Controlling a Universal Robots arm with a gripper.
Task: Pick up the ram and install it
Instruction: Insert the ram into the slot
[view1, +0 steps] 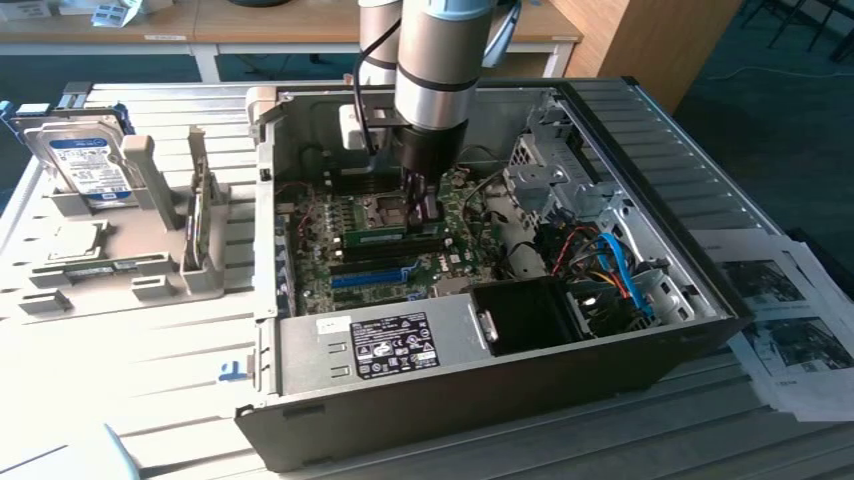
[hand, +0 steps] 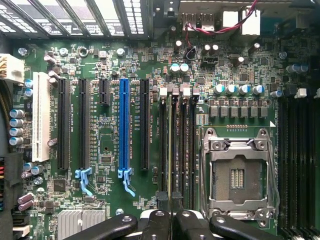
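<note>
Now the black claw (hand: 171, 202) pinches the long green ram stick (view1: 374, 237). The stick stands on the green computer board (hand: 110, 150), mid-frame.

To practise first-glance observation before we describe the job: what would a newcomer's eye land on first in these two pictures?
First, the silver arm reaching down into the open computer case in the middle of the exterior view. In the wrist view, the bright blue slot stands out on the green motherboard, as does the empty processor socket. Between them the tool grips the ram, seen edge-on.
</note>
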